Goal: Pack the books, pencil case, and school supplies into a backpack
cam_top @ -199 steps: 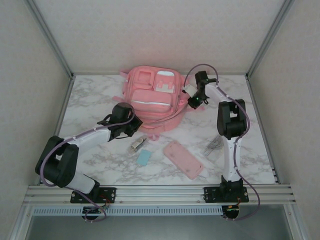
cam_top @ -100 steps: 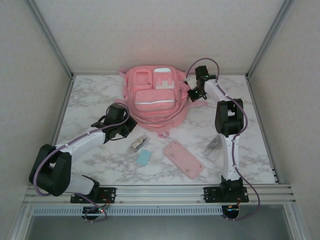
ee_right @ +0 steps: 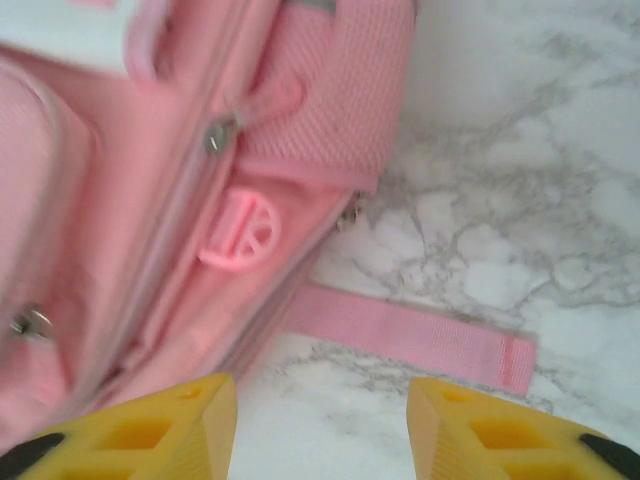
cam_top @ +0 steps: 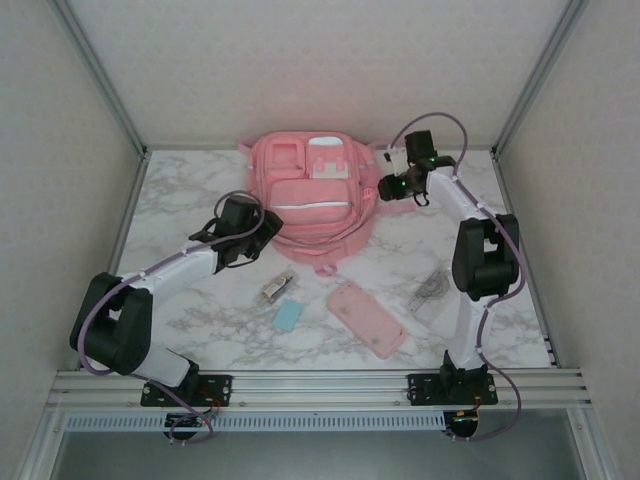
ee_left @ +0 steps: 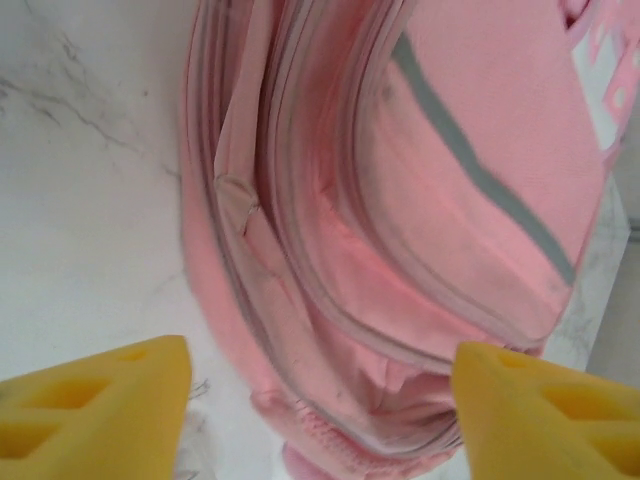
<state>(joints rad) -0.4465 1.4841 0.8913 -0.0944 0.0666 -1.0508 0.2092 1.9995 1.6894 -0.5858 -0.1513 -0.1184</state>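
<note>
Pink backpack [cam_top: 310, 200] lies far-centre on the desk [cam_top: 190, 190], seemingly zipped. Left claw [ee_left: 320, 400] and right claw [ee_right: 320, 430] flank it, both wide, empty. Opening step; next likely needs a zipper pull [ee_right: 220, 133] pinched. Pencil case [cam_top: 365, 318] lies in front of the backpack.

Two arms are seen, the left arm [cam_top: 175, 268] and the right arm [cam_top: 463, 335], each built of white links joined by bulky black joints. Both are bolted through black base plates [cam_top: 185, 390] onto the rail [cam_top: 320, 378]. A purple-grey cable [cam_top: 440, 116] is looped along each arm, away from the rail. A green light [cam_top: 400, 184] is lit at the right arm's end farthest from the rail. The fingers [ee_left: 90, 400] are yellow wedges with rectangular pockets moulded in.
</note>
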